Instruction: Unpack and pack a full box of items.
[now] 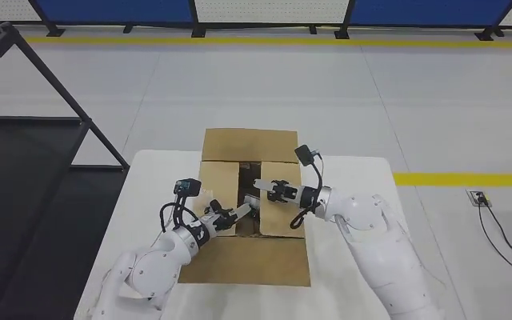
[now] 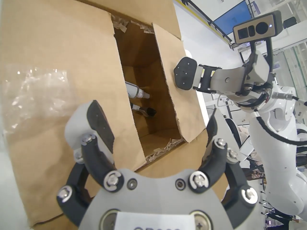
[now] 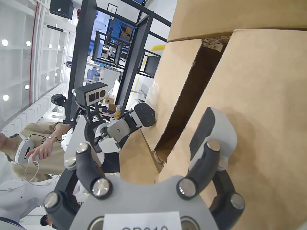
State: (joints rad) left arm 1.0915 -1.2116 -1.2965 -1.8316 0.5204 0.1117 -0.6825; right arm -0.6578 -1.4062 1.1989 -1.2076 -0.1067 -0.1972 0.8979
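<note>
- Mid-table (image 1: 344, 240): cardboard box (image 1: 248, 144), its far and near long flaps folded out flat. The two short flaps, left flap (image 1: 218, 188) and right flap (image 1: 282, 226), hang half-down over the mouth with a dark gap between them.
- Down through the gap: a white tube (image 2: 137, 92) with a pale cap, and just beside it a slimmer item (image 2: 146, 112) with a black tip. Both lie low in the box. Anything else in there is hidden under the flaps.
- Near end of the gap: left gripper (image 1: 238, 213), claw spread wide and empty, one finger over the left flap.
- Far end, right side: right gripper (image 1: 266, 189), claw likewise wide and empty, one pad apparently resting on the right flap close to its inner edge.
- Step, as I read it: unpacking is barely begun, and the short flaps want folding outward first.
- Handling, flaps: corrugated board, so light, stiff across the face and hinged at the crease, and likely to spring partway back. Best taken at the free inner edge, mid-length. Tape scraps (image 2: 165, 148) fringe the corners, and the clear film (image 2: 36, 92) on the left flap looks slick, so avoid it.
- Handling, tubes: probably light, rigid and round, so prone to roll. Grip across the barrel, not the cap. The gap looks tight for a wide claw.
</note>
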